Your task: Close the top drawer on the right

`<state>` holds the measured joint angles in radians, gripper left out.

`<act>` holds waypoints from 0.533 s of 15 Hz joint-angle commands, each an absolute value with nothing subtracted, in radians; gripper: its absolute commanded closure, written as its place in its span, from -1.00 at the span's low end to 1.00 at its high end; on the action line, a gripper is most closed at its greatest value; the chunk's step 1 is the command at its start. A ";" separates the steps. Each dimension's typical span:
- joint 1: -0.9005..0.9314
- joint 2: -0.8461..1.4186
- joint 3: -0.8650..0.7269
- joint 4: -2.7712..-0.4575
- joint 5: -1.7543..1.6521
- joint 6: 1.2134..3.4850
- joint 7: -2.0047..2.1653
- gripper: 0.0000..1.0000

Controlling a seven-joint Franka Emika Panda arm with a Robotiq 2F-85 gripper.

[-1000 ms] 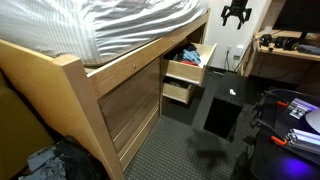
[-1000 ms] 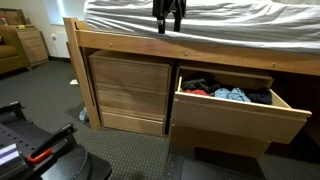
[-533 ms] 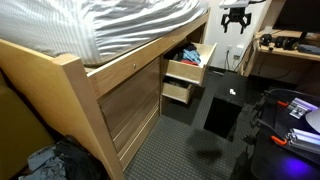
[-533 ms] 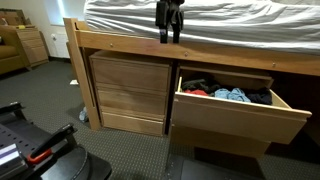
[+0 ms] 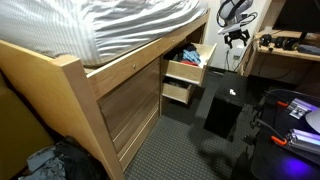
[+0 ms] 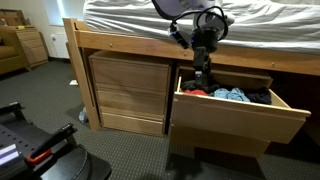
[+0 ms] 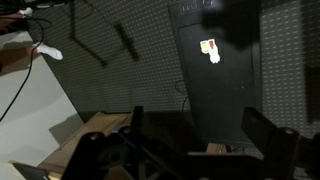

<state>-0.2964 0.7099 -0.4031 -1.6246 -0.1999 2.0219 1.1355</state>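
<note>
top drawer [image 6: 240, 116] is pulled far out of the right bay of the bed frame [image 6: 120, 39], its plain tan front panel well clear of the frame. blue and dark clothes [image 6: 232, 95] are heaped inside it.

going left to right along the bed frame in that exterior view:
- a closed drawer unit [image 6: 128, 90] fills the frame's left bay
- then the frame's centre post
- then the open top drawer
- striped bedding [image 6: 260, 25] lies on top of the frame across the whole width

gripper [image 6: 203, 82] hangs pointing down in front of the frame's top rail, over the left rear part of the open drawer. contact can't be told from there.

in an exterior view the top drawer [image 5: 188, 68] sticks out at the frame's far end, with a smaller lower drawer [image 5: 178, 93] of bare pale wood also out just below it. the gripper [image 5: 237, 37] is beyond and above both, apart from them. right of the frame's end stands a black cabinet [image 5: 225, 106], and a desk [image 5: 285, 50] is further right.

wrist view is dark. the gripper [image 7: 200, 138] has its fingers [image 7: 268, 130] spread wide with nothing between them, and the black cabinet [image 7: 215, 85] and carpet lie below.
</note>
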 commanded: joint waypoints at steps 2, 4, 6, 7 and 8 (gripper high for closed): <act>-0.292 0.723 -0.409 -1.617 -0.194 2.020 1.131 -1.00; -0.285 0.697 -0.408 -1.651 -0.229 2.047 1.080 -1.00; -0.303 0.751 -0.408 -1.602 -0.281 2.023 0.967 -1.00; -0.327 0.815 -0.389 -1.543 -0.272 2.032 0.912 -1.00; -0.345 0.862 -0.378 -1.504 -0.261 2.038 0.855 -1.00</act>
